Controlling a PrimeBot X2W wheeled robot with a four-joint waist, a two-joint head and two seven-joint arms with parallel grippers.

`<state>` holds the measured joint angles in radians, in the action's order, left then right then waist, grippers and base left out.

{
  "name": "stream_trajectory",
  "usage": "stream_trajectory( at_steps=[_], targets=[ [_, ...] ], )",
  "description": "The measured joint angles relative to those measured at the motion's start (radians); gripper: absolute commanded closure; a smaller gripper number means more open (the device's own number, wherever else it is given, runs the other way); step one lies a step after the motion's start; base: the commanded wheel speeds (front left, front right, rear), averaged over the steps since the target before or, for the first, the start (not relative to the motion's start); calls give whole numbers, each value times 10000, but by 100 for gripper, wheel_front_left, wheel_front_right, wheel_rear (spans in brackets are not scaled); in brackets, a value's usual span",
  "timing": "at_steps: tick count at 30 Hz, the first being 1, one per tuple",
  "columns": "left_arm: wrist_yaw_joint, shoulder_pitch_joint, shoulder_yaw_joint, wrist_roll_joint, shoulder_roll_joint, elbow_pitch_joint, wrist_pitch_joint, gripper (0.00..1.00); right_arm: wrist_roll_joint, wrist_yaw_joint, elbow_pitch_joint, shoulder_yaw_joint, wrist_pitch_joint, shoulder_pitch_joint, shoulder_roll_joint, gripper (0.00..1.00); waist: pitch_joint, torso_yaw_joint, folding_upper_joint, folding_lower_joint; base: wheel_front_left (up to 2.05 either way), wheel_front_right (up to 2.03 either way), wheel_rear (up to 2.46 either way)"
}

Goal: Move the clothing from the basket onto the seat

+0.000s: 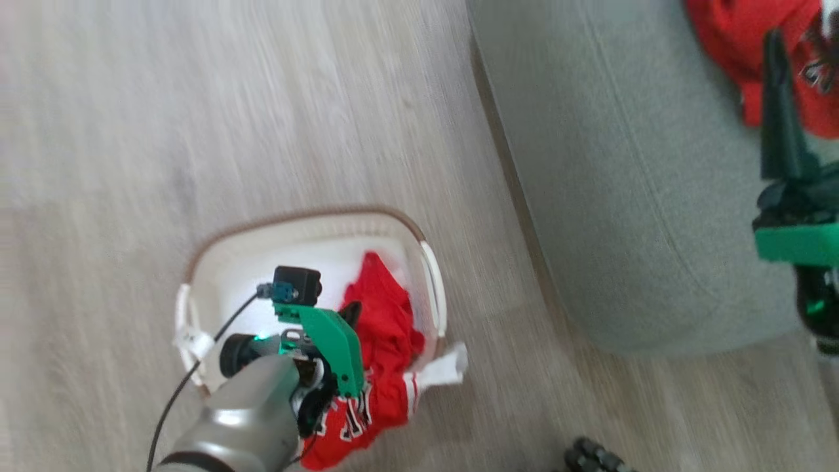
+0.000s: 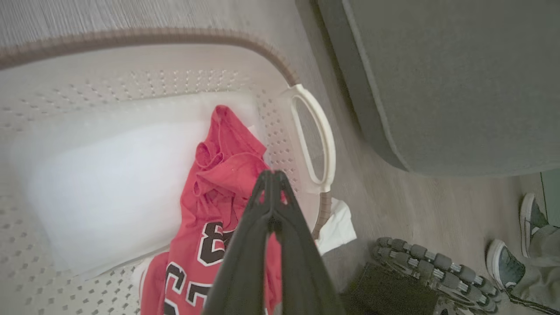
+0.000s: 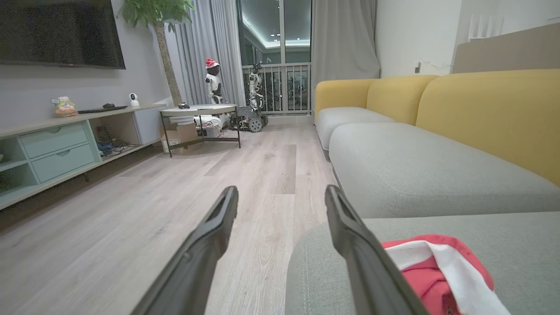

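- Two garments: the striped garment (image 3: 437, 271) lies on the seat (image 3: 516, 232); the jersey (image 2: 210, 205) lies along the seat-side wall of the basket (image 2: 144, 37), spilling over its rim.
- My left fingers (image 2: 253, 245) are pressed together at the jersey's fold, I judge to lift it; whether cloth is caught, I cannot tell.
- My right fingers (image 3: 205, 249) are spread and empty, just beside the striped garment.

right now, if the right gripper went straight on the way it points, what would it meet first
The way looks free: the right gripper, jaws open, points out over the wood floor, just beside the seat. Nothing close stands in line, though depth is hard to judge.
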<state>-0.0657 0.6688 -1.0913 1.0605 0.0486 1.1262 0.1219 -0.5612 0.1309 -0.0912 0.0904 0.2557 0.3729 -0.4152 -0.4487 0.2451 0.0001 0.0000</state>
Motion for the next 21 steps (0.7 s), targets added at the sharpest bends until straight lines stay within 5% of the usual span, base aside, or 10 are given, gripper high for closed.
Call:
stream_trajectory(
  at_steps=[7, 8, 9, 10, 16, 21],
  targets=[
    [-105, -220, -261, 2, -8, -360, 976, 100, 261, 0, 222, 52, 0, -861, 10, 0, 1460, -507, 0, 0, 0, 0, 0],
    [-104, -220, -245, 2, -8, -420, 1081, 92, 297, 0, 255, 59, 0, -980, 12, 0, 1647, -588, 0, 0, 0, 0, 0],
    [-90, -220, -234, -4, -8, -493, 1160, 26, 339, 0, 295, 67, 0, -1090, 17, 0, 1823, -667, 0, 0, 0, 0, 0],
    [-40, -219, -207, -38, -13, -560, 1191, 0, 357, 0, 318, 69, 0, -1214, 21, 0, 1993, -747, 0, 0, 0, 0, 0],
    [537, -236, 805, -965, 251, -1862, 1262, 0, 514, 0, 464, 54, -2, -1943, 155, 0, 2854, -1257, 0, 0, 0, 0, 0],
    [1323, -912, 2125, -2211, 1087, -4057, 1264, 0, 608, 0, 560, 42, -2, -2413, 293, 0, 3387, -1621, 0, 0, 0, 0, 0]
  ],
)
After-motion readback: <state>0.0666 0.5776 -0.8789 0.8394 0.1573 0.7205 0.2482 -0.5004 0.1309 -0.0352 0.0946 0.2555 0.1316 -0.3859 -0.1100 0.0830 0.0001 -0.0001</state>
